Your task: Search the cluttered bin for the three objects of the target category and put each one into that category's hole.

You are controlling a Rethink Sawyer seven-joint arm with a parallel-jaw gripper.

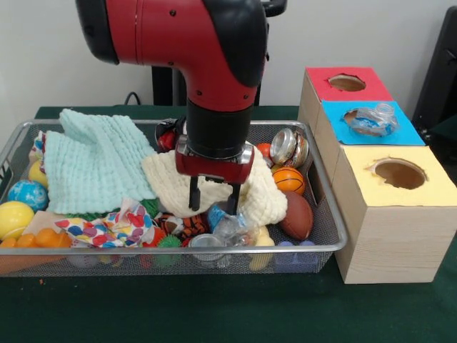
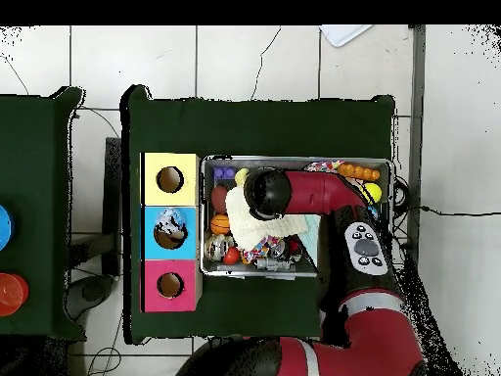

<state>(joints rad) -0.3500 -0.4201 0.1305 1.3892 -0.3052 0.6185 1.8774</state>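
One crushed bottle (image 1: 371,120) sits in the blue-surround hole (image 1: 400,133); another (image 1: 227,225) lies in the bin (image 1: 325,193).

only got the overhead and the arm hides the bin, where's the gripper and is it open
Observer: The gripper is open and empty, pointing down over a cream cloth.
Operator: any bottle near it
Observer: Yes, a crushed bottle lies just below the gripper, close to the side of the bin that faces the front camera.
Operator: blue hole looks blocked from here
Observer: A second bottle rests on the blue hole, sticking up above it, not dropped through.
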